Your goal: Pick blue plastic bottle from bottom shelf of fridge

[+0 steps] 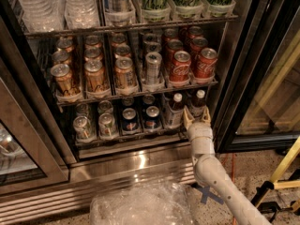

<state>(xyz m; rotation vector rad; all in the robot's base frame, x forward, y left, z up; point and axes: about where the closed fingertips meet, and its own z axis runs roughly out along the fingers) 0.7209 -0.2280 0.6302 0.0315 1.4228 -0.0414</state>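
The fridge stands open. Its bottom shelf holds silver cans, blue Pepsi cans and, at its right end, two white-capped bottles of dark drink. The blue plastic bottle with the pale label stands left of the second bottle. My gripper is open at the shelf's front right. Its fingertips are raised just in front of the second bottle's base and just right of the pale-labelled bottle. It holds nothing.
The rack above carries gold cans, silver cans and red Coca-Cola cans. The dark door frame stands close on the right. A crumpled clear plastic bag lies on the floor below the steel grille. A yellow stand is at the right.
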